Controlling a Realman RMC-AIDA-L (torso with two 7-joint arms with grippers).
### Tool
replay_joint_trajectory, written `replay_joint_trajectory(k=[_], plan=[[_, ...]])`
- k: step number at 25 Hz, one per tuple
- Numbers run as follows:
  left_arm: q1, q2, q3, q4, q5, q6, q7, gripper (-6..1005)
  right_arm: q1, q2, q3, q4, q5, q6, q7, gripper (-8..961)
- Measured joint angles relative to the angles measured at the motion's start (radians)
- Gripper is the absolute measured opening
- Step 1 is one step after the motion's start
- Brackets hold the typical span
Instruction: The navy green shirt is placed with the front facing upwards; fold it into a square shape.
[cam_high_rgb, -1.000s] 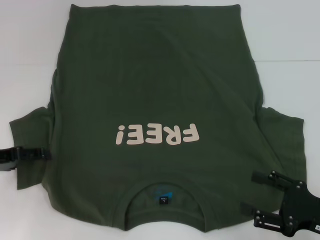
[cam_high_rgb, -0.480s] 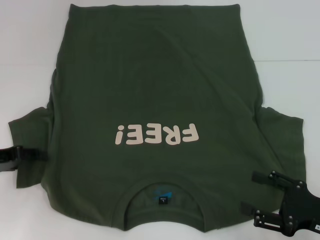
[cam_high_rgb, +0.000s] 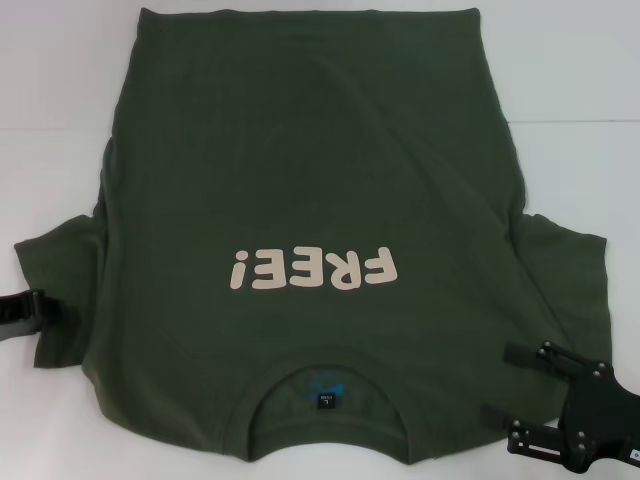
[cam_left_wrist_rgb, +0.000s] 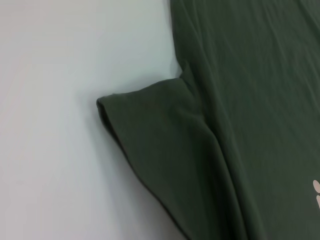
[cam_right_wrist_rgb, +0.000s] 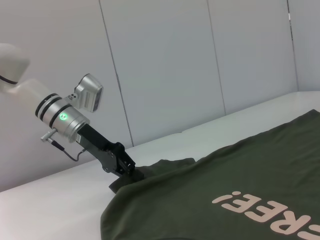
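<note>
The navy green shirt (cam_high_rgb: 310, 180) bears pale "FREE!" lettering (cam_high_rgb: 315, 270); its neck label (cam_high_rgb: 326, 401) is unreadable

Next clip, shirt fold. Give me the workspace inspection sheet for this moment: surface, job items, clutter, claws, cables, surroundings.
Surface: white table, bare around the shirt.
Job's things: navy green shirt lies flat, front up, "FREE!" lettering showing, collar nearest the robot, blue neck label visible; nothing folded yet.
Clutter: nothing seen.
Claws: left claw at the edge of the shirt's left sleeve, seemingly pinching the cloth. Right claw low over the right shoulder by the collar, its two fingers spread apart, holding nothing.
Cables: a thin wire loops along the left wrist; none on the table.
Surroundings: plain pale wall panels behind the table.
</note>
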Motion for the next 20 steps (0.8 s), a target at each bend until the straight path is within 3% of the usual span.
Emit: replay_joint_trajectory(k=[9, 20], plan=[[-0.002, -0.001, 0.011, 0.005, 0.004, -0.001, 0.014, 104, 0.000, 0.000, 0.000, 0.000, 0.000, -0.004, 0.000, 881], [-0.003, 0.006, 0.007, 0.032, -0.001, 0.005, 0.015, 41, 0.000, 0.000, 0.005, 0.000, 0.000, -0.008, 0.000, 880]])
